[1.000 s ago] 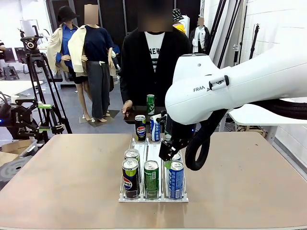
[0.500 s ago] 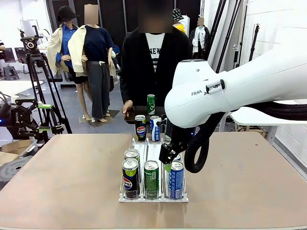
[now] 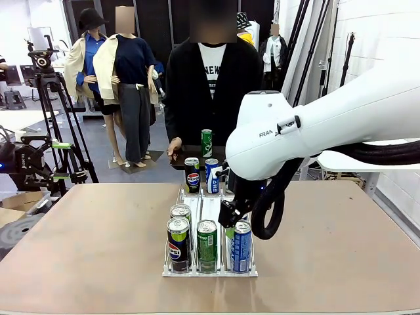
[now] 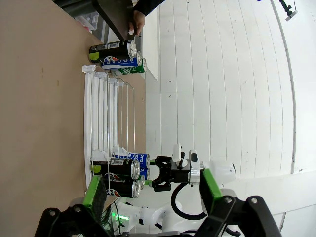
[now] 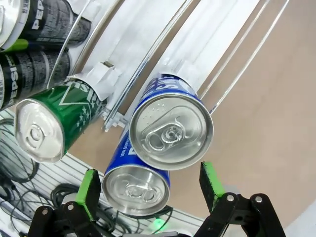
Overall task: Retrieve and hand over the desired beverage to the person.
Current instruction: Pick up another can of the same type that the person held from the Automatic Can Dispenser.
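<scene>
Facing the person (image 3: 211,79) at the upper middle of the front view, in a black jacket over a white T-shirt, with one hand (image 3: 174,147) laid on a dark board (image 3: 190,156) at the far edge of the table (image 3: 98,249). On that board, one far green can (image 3: 206,143), upright.

Just below it in the frame, at the far end of a white wire rack (image 3: 201,203) with three lanes, three more upright cans: one far Pepsi can (image 3: 191,175), one blue-and-white can (image 3: 213,177) and one green can.

At the near end of the rack, counted in the right wrist view, five cans: two near Pepsi cans (image 5: 44,19) at upper left, one near green can (image 5: 42,128) at left, two blue cans (image 5: 170,131) in the middle.

Around the blue cans, the right gripper (image 5: 148,185), with fingers apart and one green pad at each side, clamped on nothing; cannot tell if a pad touches a can. In the front view, hanging at the centre over the right lane.

At the bottom of the left wrist view, the left gripper (image 4: 153,190), also spread wide and holding nothing, well apart from the rack.
</scene>
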`<state>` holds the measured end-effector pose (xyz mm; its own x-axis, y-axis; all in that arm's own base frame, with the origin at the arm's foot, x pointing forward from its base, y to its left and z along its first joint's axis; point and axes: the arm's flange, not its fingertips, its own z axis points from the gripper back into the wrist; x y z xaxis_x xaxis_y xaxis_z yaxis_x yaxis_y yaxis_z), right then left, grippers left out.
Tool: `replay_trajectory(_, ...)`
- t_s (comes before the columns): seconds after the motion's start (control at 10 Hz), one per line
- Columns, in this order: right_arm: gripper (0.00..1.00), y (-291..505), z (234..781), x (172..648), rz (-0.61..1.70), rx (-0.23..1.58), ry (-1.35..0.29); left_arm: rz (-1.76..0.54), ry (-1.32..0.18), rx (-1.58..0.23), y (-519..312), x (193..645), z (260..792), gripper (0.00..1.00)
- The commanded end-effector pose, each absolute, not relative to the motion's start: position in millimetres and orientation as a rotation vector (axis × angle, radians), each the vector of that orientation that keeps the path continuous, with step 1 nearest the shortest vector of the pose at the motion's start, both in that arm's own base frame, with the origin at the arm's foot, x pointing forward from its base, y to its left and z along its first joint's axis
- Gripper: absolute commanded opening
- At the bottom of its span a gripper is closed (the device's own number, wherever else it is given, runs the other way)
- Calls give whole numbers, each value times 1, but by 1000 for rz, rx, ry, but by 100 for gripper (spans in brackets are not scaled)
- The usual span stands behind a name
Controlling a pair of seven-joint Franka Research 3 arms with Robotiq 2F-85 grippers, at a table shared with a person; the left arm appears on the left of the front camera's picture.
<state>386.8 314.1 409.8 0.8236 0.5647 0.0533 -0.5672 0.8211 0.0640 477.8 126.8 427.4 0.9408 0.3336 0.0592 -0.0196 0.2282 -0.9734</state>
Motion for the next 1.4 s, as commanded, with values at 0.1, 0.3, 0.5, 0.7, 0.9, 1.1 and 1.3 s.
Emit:
replay_trajectory(0.1, 100, 318, 400, 392, 588, 93, -45, 243, -276, -1332, 127, 477, 429, 100)
replay_trajectory(0.3, 100, 320, 397, 391, 597, 87, -28, 243, -276, -1332, 127, 477, 429, 100)
replay_trajectory(0.5, 94, 321, 398, 390, 612, 79, -22, 243, -276, -1332, 127, 477, 429, 100)
replay_trajectory(0.7, 70, 321, 398, 389, 626, 75, -30, 243, -276, -1332, 127, 477, 429, 100)
replay_trajectory(0.9, 34, 322, 400, 388, 635, 66, -30, 243, -276, -1332, 127, 477, 429, 100)
replay_trajectory(1.1, 0, 322, 400, 387, 638, 57, -26, 243, -276, -1332, 127, 477, 429, 100)
replay_trajectory(1.3, 0, 321, 401, 387, 630, 82, -18, 243, -276, -1332, 127, 477, 429, 100)
